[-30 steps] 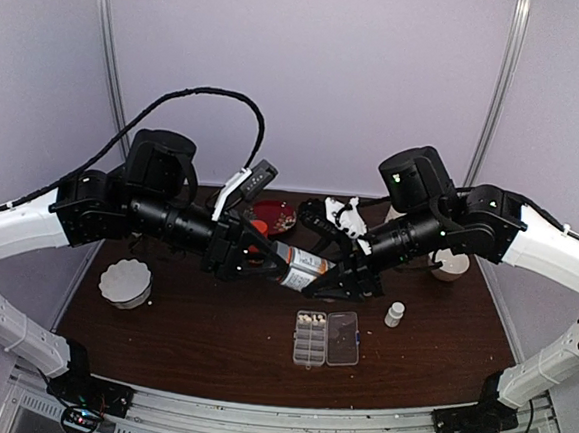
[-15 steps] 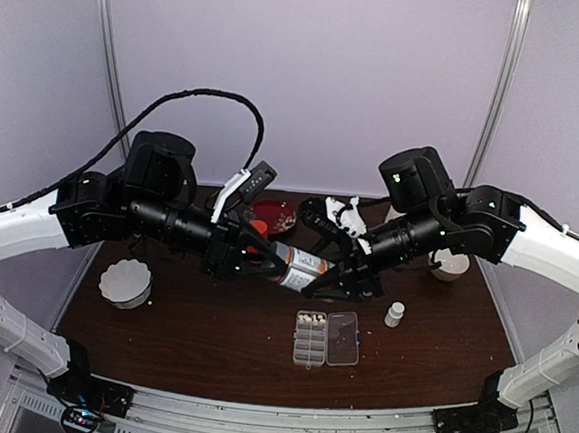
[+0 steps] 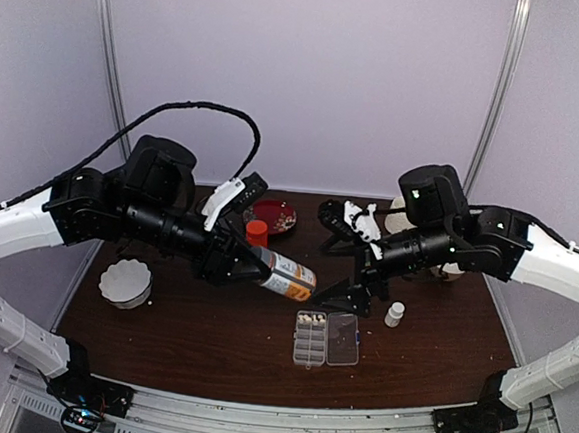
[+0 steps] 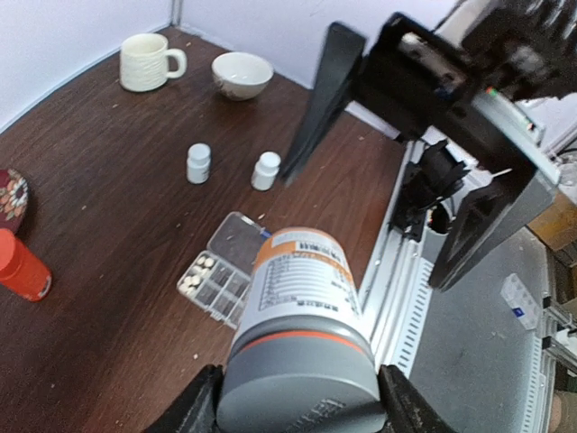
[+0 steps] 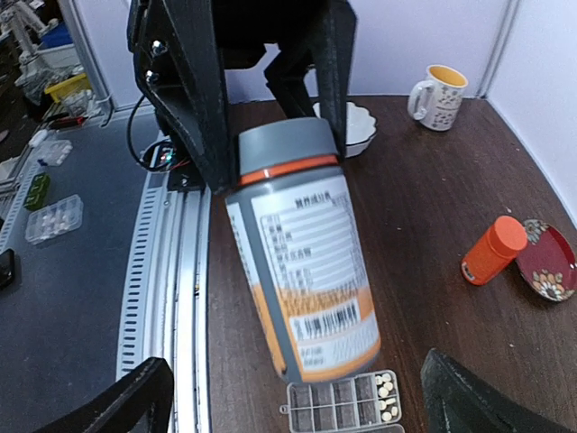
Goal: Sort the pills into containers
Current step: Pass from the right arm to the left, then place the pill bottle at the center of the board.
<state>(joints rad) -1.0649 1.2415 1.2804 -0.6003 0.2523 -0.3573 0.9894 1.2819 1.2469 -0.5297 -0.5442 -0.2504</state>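
Holding a capped bottle point(image 3: 287, 275) tilted in the air by the organiser point(image 3: 326, 338): L gripper point(image 3: 246, 265) jaws pinch its grey cap.
R gripper point(image 3: 328, 257) jaws are spread near the bottle's base, not touching. Pills point(image 3: 310, 320) sit in the organiser's end compartments. They're tiny and light, prob. roll & bounce. The bottle looks stiff and slick, so you'd grip it mid-label.

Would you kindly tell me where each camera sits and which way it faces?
Top external: high behind the bases, looking down on the table; both arms show.
Left wrist: on the left hand, looking along its held bottle towards the right hand; own fingers below.
Right wrist: on the right hand, facing that bottle; own open fingers below.
All share the bottle and organiser box.
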